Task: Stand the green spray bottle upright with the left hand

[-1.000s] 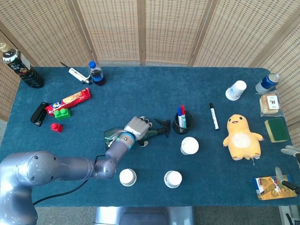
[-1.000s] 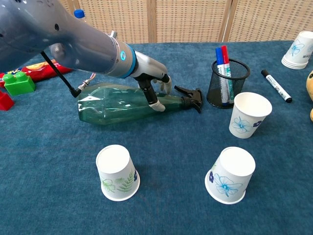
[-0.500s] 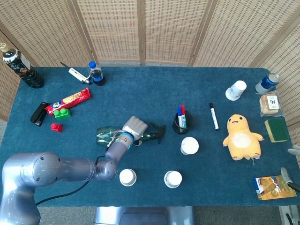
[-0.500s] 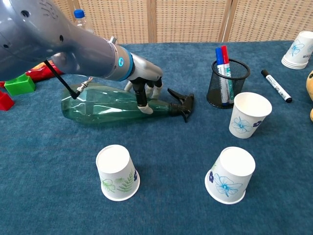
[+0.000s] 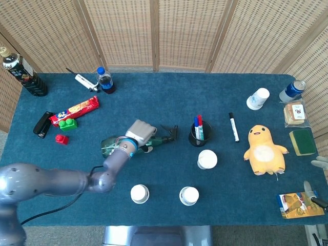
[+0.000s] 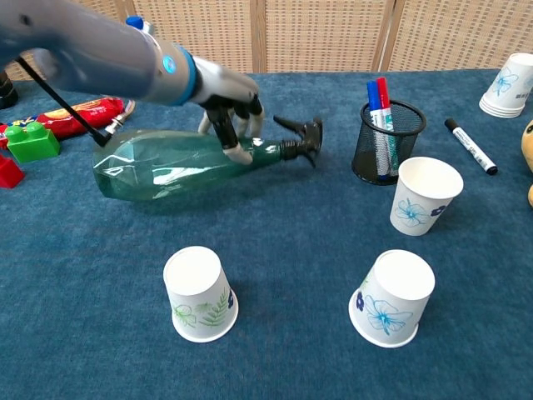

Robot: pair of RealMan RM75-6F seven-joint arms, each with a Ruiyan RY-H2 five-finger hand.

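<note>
1. Your left hand (image 6: 226, 104) is wrapped around the narrow shoulder of the translucent green plastic spray bottle (image 6: 171, 162), fingers curled over the top and one fingertip pressed against the near side.
2. The bottle lies tilted on the worktop (image 6: 291, 242), a table covered in napped dark-blue cloth: its faceted, ribbed body points left and its black plastic trigger nozzle (image 6: 301, 137) is raised, pointing right toward the black wire-mesh pen cup (image 6: 386, 142).
3. The chest view shows the bottle's base end on the cloth while the neck sits higher; from the head view you see the hand (image 5: 139, 134) covering the bottle's middle, with green showing at the left end (image 5: 108, 146) and the nozzle at the right.
4. The mesh cup holds a red-capped and a blue-capped marker and stands just right of the nozzle, apart from it.
5. Three white paper cups with printed leaf and flower patterns sit near you, two of them upside down; the leaf-patterned cup (image 6: 198, 293) is in front of the bottle.
6. The head view shows the yellow plush toy (image 5: 264, 150) at the right, the dark glass bottle (image 5: 22, 73) at the far left corner, and the woven wicker screen behind.
7. Your right hand appears only at the right edge of the head view.
</note>
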